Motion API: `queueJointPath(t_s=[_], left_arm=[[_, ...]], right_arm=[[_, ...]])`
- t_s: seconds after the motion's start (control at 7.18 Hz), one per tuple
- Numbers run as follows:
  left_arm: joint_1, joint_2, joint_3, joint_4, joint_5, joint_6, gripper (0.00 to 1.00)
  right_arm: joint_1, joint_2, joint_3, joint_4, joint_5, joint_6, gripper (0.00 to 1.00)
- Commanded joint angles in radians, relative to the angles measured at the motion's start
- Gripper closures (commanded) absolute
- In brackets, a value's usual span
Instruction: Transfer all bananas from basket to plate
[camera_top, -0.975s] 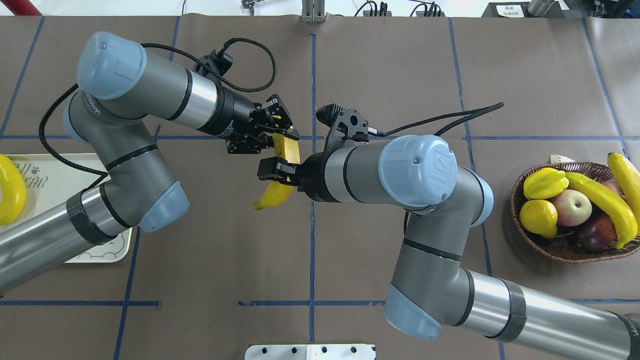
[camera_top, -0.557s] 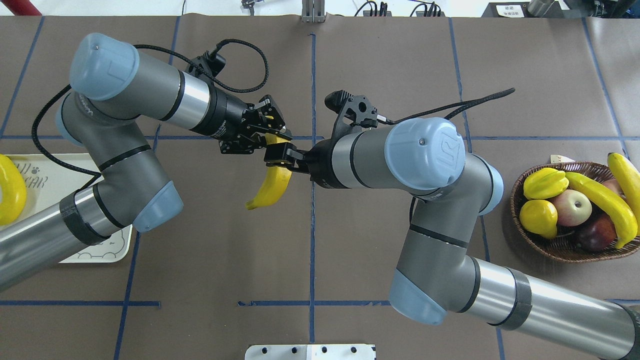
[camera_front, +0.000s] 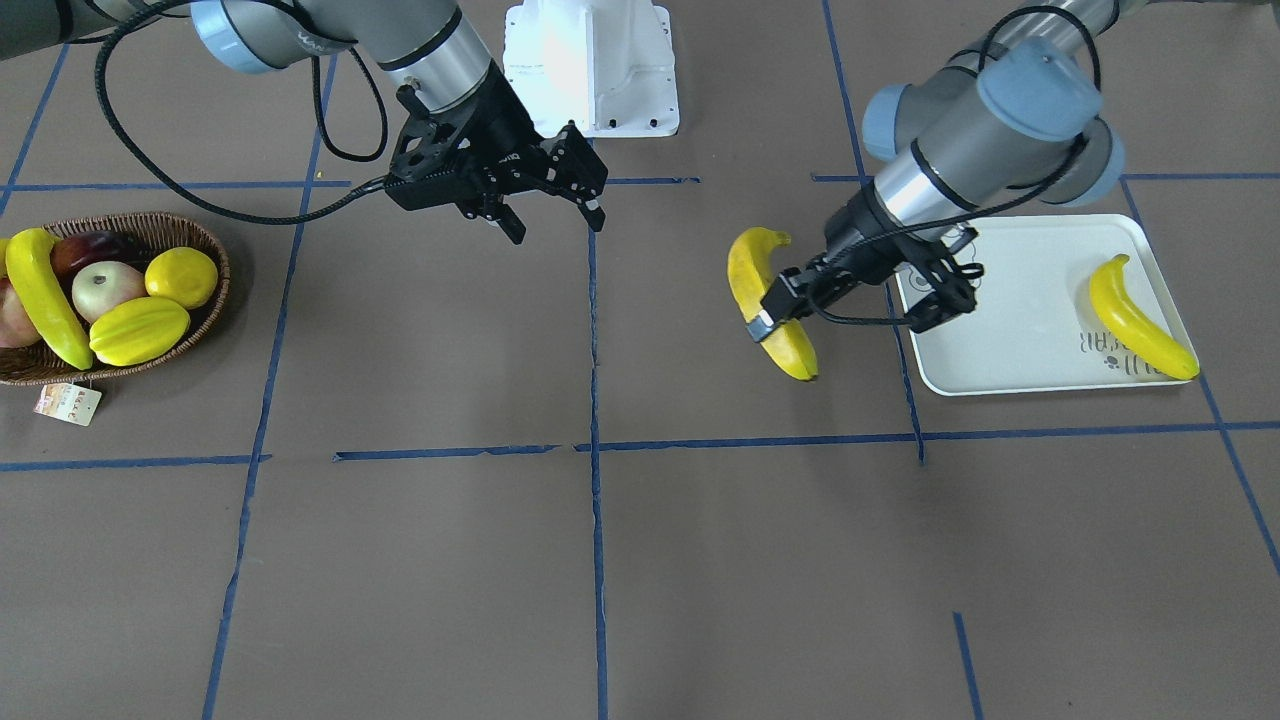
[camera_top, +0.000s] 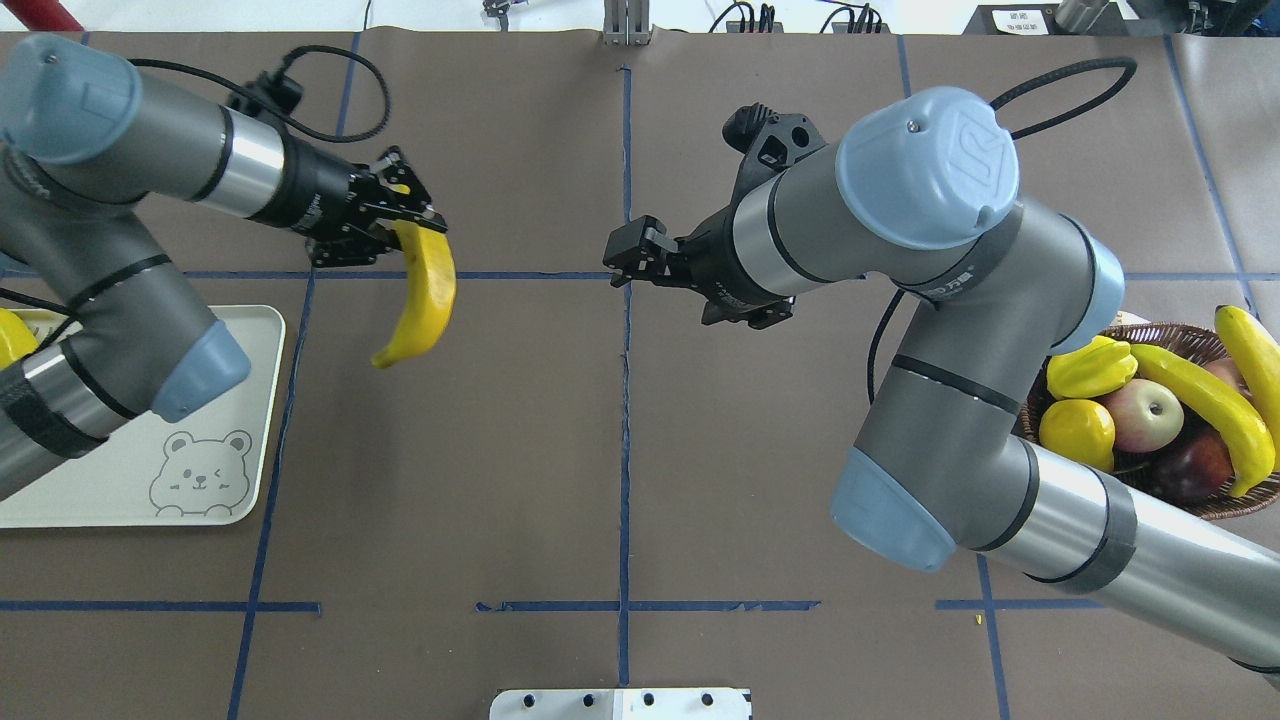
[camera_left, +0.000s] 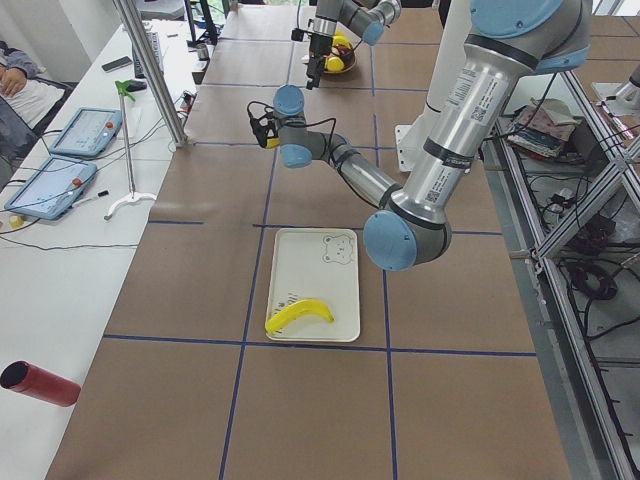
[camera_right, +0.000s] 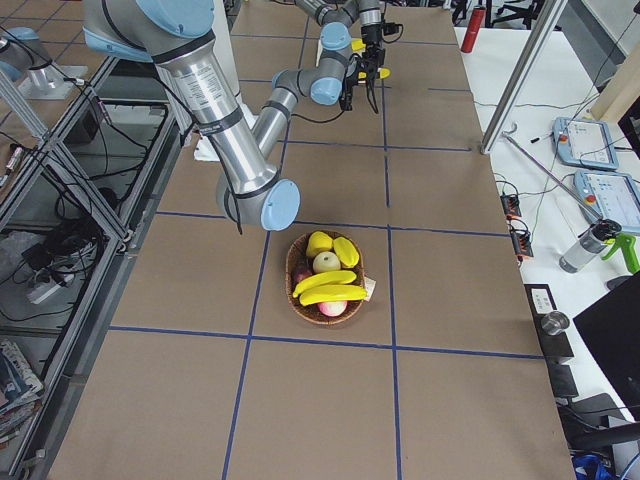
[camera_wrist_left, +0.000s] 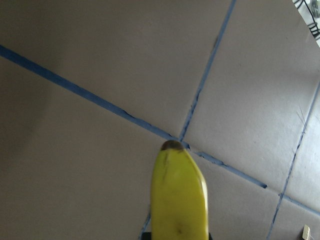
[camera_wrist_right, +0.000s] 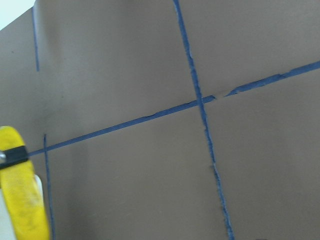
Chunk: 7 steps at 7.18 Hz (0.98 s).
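left arm (camera_top: 250, 170) stretches out nearly level, wrist turned so the left gripper (camera_top: 408, 222) clamps sideways near the middle of a banana (camera_top: 425, 300). right arm (camera_top: 900, 230) is bent sharply at the elbow, right gripper (camera_front: 553, 218) pointing outward, fingers (camera_front: 512, 228) spread, seemingly tilted downward.

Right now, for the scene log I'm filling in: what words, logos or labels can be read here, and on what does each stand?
"UR" logo: on the blue joint cap of the right arm.
Grey lettering on the plate: too blurred to read.
Print on the paper tag tied to the basket: too small to read.
Pale lettering on the right gripper: blurred, unreadable.
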Motion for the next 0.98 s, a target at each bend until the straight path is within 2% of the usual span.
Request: queueJointPath(t_s=[0.0, 0.28, 0.56, 0.84], left_arm=[[-0.088, 0.081, -0.006, 0.115, 0.004, 0.013, 1.00], [-0.114, 0.225, -0.002, 0.131, 0.010, 0.111, 1.00], [-0.132, 0.385, 0.007, 0.131, 0.097, 0.170, 1.00], [-0.132, 0.450, 0.038, 0.128, 0.103, 0.210, 1.00]], right_arm=[[0.046, -0.005, 0.021, -0.201, 0.010, -0.114, 0.00], [0.121, -0.012, 0.033, -0.362, 0.049, -0.295, 0.00], [0.175, -0.068, 0.060, -0.386, 0.072, -0.403, 0.00], [0.184, -0.084, 0.082, -0.387, 0.081, -0.417, 0.00]])
